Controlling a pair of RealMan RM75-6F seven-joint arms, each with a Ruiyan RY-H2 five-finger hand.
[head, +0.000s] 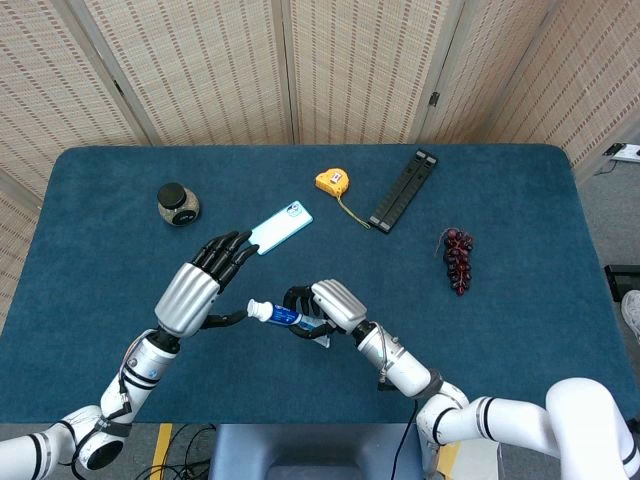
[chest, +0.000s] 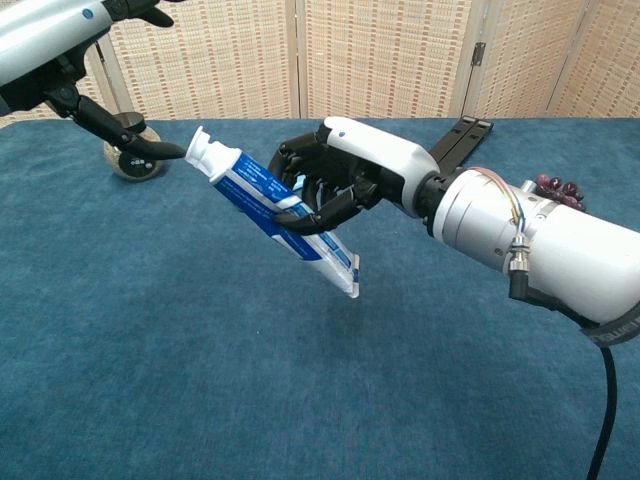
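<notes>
Head view. The right hand (head: 325, 305) grips a toothpaste tube (head: 283, 316) around its middle, fingers wrapped about the soft blue-and-white body, above the blue felt-like bench (head: 520, 250). The tube's long axis runs from this hand leftward, white nozzle end (head: 255, 309) pointing at the left hand (head: 195, 290). The left hand holds nothing; its fingers are spread forward and its thumb reaches to the nozzle tip. Beyond the left hand's fingertips lies a flat pale-blue phone (head: 278, 227); farther off, a round dark-lidded jar (head: 178, 203). Beyond the right hand lie a yellow tape measure (head: 332, 181), a black ridged bar (head: 404, 189) and a dark grape bunch (head: 458, 259).

Chest view. The tube (chest: 275, 215) is tilted, nozzle up toward the left hand's thumb (chest: 150, 150), which appears to touch it; the flat crimped tail hangs below the right hand (chest: 335, 180), clear of the bench.
</notes>
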